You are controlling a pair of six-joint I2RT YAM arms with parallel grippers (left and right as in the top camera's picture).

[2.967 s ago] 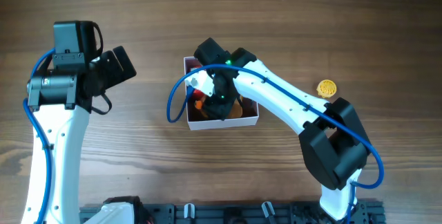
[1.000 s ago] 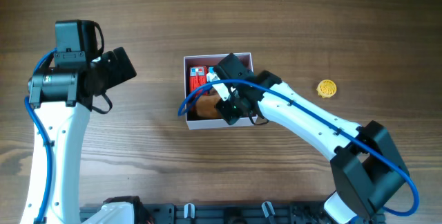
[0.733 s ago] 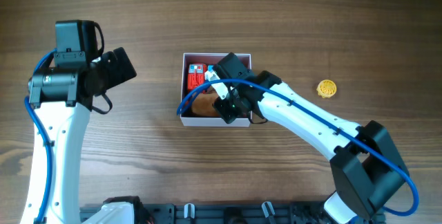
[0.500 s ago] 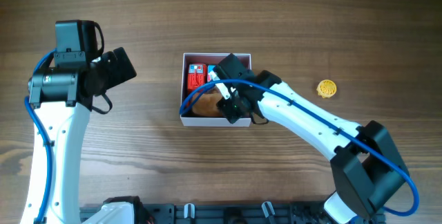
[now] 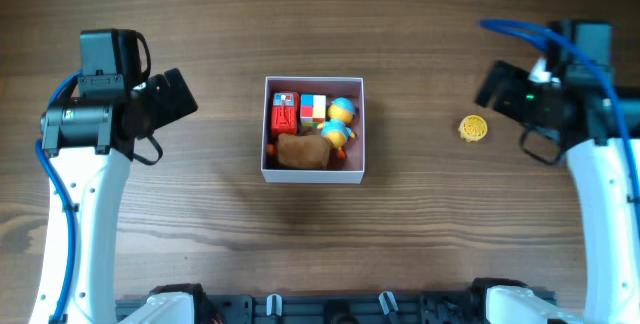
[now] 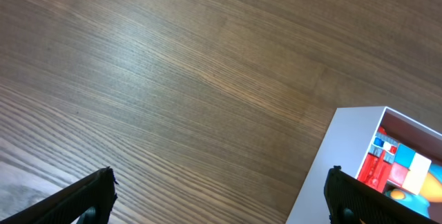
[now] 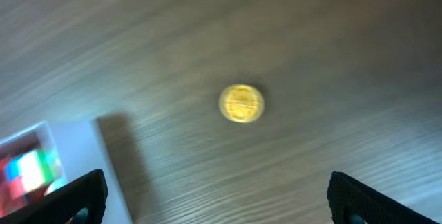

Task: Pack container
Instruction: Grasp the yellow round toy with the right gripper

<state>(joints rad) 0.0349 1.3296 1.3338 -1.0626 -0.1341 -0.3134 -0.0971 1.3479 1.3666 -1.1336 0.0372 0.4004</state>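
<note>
Container holds 4 toys; right of it a loose yellow token lies near the right claw, spread wide and empty, probably for pickup; the left claw, likewise gaping and empty, idles left of it.

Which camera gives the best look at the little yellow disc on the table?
The overhead view: the yellow disc is sharp and unobstructed, right of the container. The right wrist view shows it larger but blurred; the left wrist view misses it.

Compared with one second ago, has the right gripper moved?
Yes. The right gripper left the container and now hangs beyond the yellow disc, farther right.
</note>
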